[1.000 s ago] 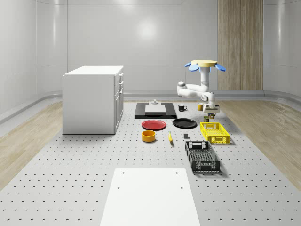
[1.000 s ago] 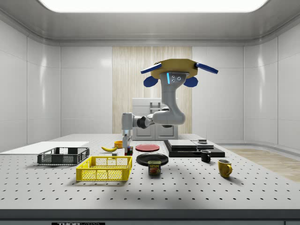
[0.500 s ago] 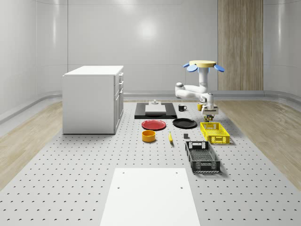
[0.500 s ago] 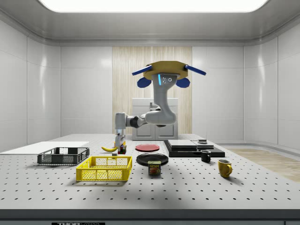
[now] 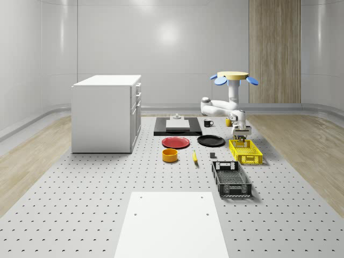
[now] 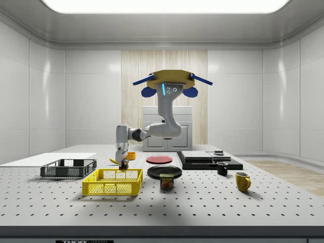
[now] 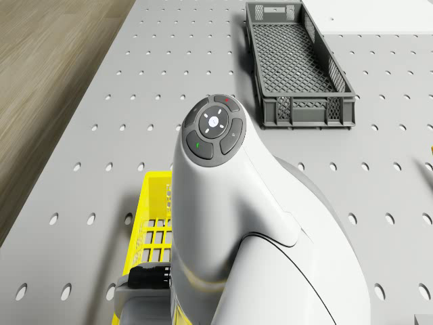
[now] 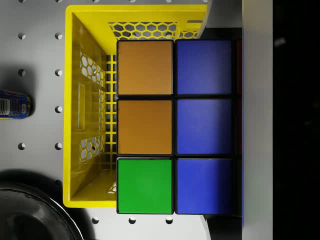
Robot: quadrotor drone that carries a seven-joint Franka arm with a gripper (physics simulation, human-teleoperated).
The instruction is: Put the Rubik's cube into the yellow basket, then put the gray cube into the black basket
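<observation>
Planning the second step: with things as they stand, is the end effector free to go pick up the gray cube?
Probably not yet: the end effector is shut on the Rubik's cube, hanging over the yellow basket.

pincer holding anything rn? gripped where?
Yes: the Rubik's cube, clamped in the pincer over the yellow basket, with the drone hovering above the table. Which faces the fingers press cannot be told.

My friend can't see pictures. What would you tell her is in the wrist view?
The gripper holds the Rubik's cube, its orange, green and blue squares up close, over the open yellow basket on the holed table. A black plate's edge lies beside the basket.
</observation>
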